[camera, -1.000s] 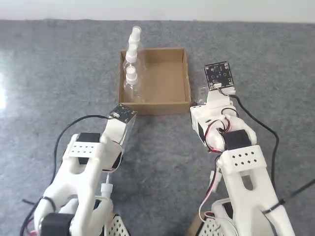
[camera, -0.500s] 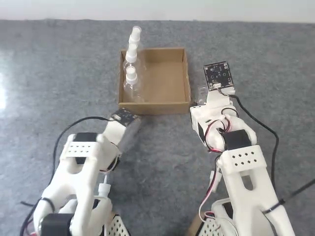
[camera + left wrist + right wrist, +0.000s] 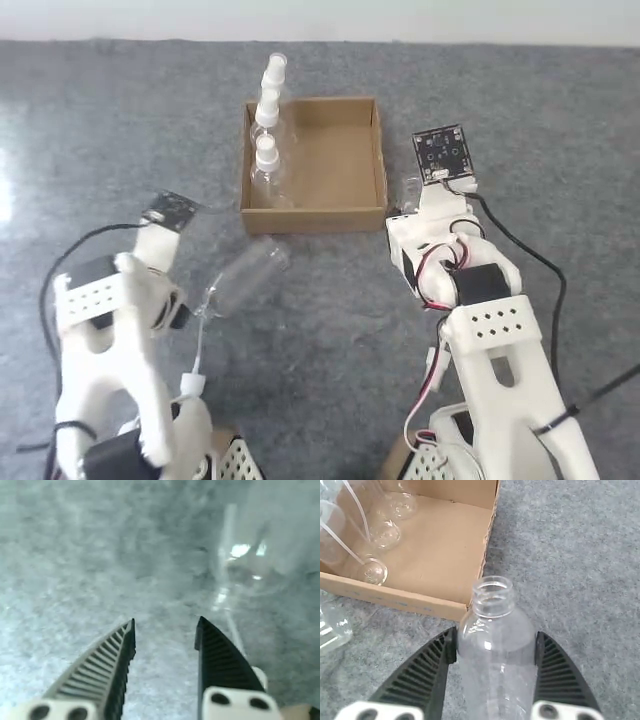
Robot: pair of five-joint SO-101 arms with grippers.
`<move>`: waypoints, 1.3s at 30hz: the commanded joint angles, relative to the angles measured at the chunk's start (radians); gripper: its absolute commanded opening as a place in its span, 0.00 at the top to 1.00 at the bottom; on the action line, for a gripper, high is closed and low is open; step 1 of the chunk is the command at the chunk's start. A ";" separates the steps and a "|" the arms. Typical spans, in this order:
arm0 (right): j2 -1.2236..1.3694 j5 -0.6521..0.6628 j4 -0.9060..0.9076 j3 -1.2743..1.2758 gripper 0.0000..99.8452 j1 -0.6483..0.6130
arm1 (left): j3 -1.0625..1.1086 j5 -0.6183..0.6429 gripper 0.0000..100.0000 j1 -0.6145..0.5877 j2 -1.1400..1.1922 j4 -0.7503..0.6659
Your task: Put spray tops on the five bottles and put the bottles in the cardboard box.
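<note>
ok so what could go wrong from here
1. The lying bottle is round and rests on its side beside the open left jaws. A nudge could roll it away.
2. The uncapped bottle in the right jaws has no spray top, so boxing it now would leave it unfinished.
3. It sits close to the cardboard box, where three capped bottles stand. A careless swing might tip them.

Robot lab; grey-mat bench [image 3: 560, 110]
</note>
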 commanded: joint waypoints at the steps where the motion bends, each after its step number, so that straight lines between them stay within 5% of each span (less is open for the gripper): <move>1: -0.044 0.020 -0.024 -0.006 0.83 0.012 | -0.102 -0.012 0.82 -0.072 0.000 0.011; 12: -0.044 0.020 -0.022 -0.006 0.83 0.012 | -0.147 -0.153 0.82 -0.218 -0.008 0.044; 23: -0.044 0.020 -0.022 -0.006 0.83 0.012 | -0.131 -0.247 0.77 -0.072 -0.006 0.281; 30: -0.044 0.021 -0.022 -0.006 0.83 0.012 | 0.013 -0.242 0.77 0.032 -0.005 0.204; 39: -0.044 0.021 -0.022 -0.006 0.83 0.012 | 0.171 -0.034 0.78 0.069 -0.008 -0.046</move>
